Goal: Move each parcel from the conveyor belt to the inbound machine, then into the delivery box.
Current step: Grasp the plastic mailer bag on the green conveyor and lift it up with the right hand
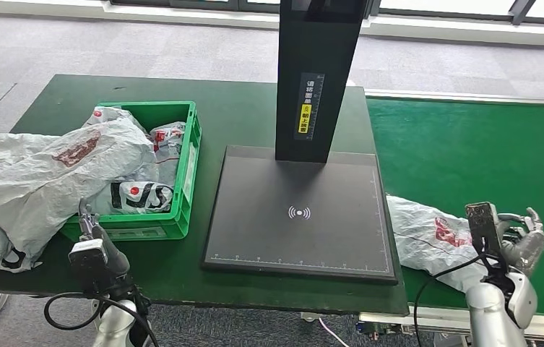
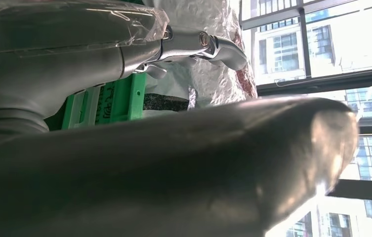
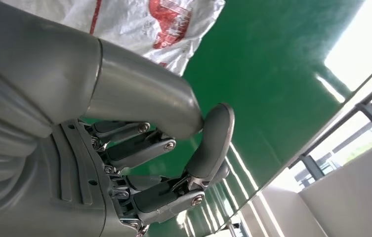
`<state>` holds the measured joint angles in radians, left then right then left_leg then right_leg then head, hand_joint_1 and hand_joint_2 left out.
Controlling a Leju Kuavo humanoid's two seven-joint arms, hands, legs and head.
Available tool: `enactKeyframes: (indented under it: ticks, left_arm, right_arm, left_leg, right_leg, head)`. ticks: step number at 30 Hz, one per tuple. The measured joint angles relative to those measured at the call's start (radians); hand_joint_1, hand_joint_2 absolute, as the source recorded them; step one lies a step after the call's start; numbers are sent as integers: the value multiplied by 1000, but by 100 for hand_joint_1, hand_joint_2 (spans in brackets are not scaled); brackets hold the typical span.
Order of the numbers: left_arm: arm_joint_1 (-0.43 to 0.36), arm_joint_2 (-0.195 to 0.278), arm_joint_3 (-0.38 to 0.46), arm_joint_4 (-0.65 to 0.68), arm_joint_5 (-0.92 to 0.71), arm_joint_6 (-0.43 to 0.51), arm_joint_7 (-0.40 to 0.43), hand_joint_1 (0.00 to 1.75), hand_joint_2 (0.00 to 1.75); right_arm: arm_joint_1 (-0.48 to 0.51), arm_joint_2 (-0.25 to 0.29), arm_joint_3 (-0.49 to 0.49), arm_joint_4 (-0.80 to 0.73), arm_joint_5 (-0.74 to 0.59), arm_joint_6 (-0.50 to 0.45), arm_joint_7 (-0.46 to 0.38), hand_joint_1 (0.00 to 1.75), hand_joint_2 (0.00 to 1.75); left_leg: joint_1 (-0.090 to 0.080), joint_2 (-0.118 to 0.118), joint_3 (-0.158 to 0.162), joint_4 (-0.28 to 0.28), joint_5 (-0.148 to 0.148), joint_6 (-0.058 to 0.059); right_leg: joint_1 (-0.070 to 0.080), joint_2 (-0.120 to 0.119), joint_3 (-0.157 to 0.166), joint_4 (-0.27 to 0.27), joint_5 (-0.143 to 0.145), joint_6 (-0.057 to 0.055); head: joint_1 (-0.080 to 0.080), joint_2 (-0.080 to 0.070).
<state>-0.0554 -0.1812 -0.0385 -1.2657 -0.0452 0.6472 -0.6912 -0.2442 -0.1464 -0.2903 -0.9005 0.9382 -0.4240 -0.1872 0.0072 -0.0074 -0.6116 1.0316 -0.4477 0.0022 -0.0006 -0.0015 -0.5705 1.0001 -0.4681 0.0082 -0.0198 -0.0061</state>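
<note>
1 crinkled grey plastic parcel [image 1: 428,235] on smooth green belt [image 1: 471,152] | right hand [image 1: 521,238] curled, empty | left hand [image 2: 184,163] unclear

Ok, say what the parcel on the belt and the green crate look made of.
Parcel: thin plastic film, it seems, grey-white with red print; it lies crumpled and slightly glossy. Green crate: rigid moulded plastic by the look, with slotted, ribbed walls and an even, faintly shiny colour.
</note>
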Motion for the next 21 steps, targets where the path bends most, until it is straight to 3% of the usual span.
enactKeyframes:
  ticks: [4, 8, 15, 21]
  left_arm:
    - [-1, 0, 0, 2, 2, -6, 1, 0, 0]
    - [-6, 0, 0, 4, -9, -17, 14, 0, 0]
    - [-17, 0, 0, 10, -27, -32, 32, 0, 0]
    - [-17, -2, 10, 14, -37, -50, 44, 0, 0]
  right_arm:
    - [-20, -7, 18, 69, 46, 11, 45, 0, 175]
    - [-45, -28, 43, 166, 134, 56, 161, 0, 175]
    - [-69, -67, 69, 273, 222, 95, 293, 0, 175]
    - [-86, -109, 69, 333, 245, 147, 312, 0, 175]
  left_leg:
    - [0, 0, 0, 0, 0, 0]
    - [-1, -1, 0, 0, 0, 0]
    - [-1, -1, -1, 0, 0, 0]
    - [-1, 0, -2, 0, 0, 0]
  right_leg:
    - [0, 0, 0, 0, 0, 0]
    - [-1, 0, 0, 0, 0, 0]
    - [-1, 0, -1, 0, 0, 0]
    - [-1, 0, -2, 0, 0, 0]
  head:
    - [0, 0]
    - [0, 0]
    - [0, 0]
    - [0, 0]
